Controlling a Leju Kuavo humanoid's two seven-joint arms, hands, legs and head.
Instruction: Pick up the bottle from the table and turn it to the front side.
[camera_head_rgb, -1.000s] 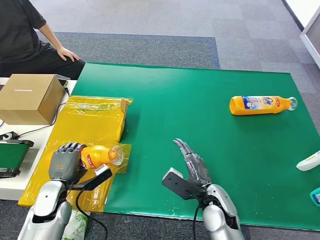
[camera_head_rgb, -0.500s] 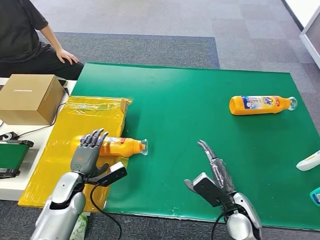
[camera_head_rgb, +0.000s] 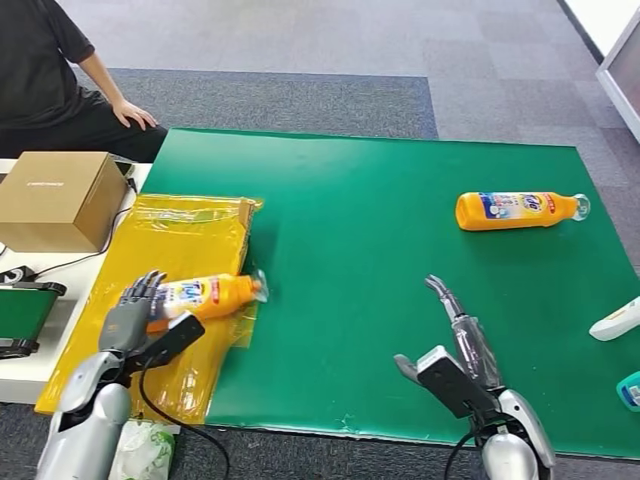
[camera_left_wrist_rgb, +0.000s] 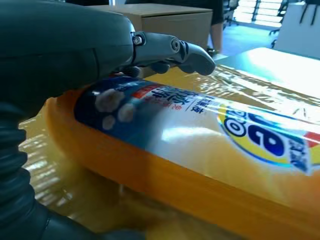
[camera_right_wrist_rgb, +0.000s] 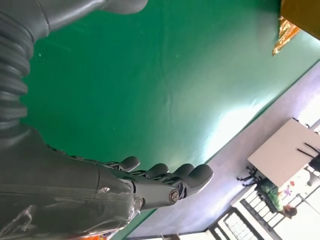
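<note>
Head view: left robot hand grips the base of the bottle, lying label-up on yellow plastic at the counter's left edge, apparently to show its front. Right robot hand hovers with straight fingers, holding nothing.
</note>
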